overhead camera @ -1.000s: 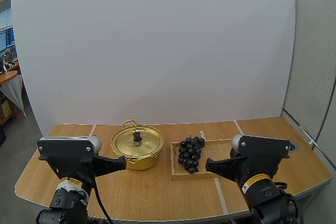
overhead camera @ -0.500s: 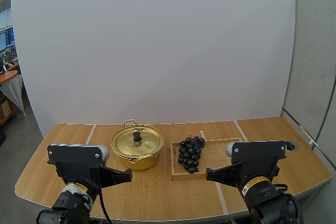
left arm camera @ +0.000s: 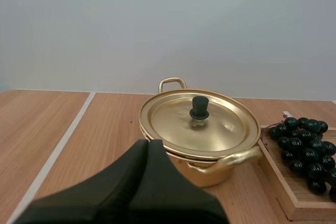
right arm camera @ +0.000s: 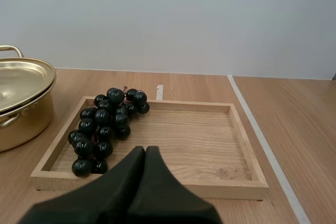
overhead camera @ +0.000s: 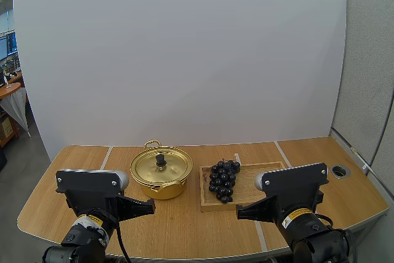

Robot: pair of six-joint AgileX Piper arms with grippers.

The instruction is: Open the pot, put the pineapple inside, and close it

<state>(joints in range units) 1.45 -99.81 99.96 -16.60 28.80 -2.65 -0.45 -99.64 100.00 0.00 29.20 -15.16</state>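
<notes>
**Pot (overhead camera: 161, 173) lidded on the table, both claws shut and empty**

High view: the gold pot sat on the table (overhead camera: 184, 229) ahead of the left arm. Its lid (overhead camera: 172, 167) was seated flat, with the black knob (overhead camera: 160, 160) upright at the centre. Just beside it stood a wooden tray (overhead camera: 258, 180) with a bunch of grapes (overhead camera: 223, 180) at its pot-side end. The fruit at hand was grapes, not a pineapple. The left gripper (overhead camera: 151, 204) pointed toward the pot from near the table's front edge, short of it. The right gripper (overhead camera: 241, 215) pointed toward the tray in the same way.

Left wrist view: the left fingers lay pressed together as one dark wedge, holding nothing. They were aimed a little to one side of the knob.

Right wrist view: the right fingers were also closed together and empty. They faced the tray's near rim, with the grapes off to one side.

The job looked done, with the pot closed again and the arms settling to rest. To open such a pot well, the left claw should spread before it arrives and centre over the knob. It should then descend straight, pinch the knob squarely, and lift vertically so the lid clears the rim without dragging the pot. The lid is best parked clear of the tray.
</notes>
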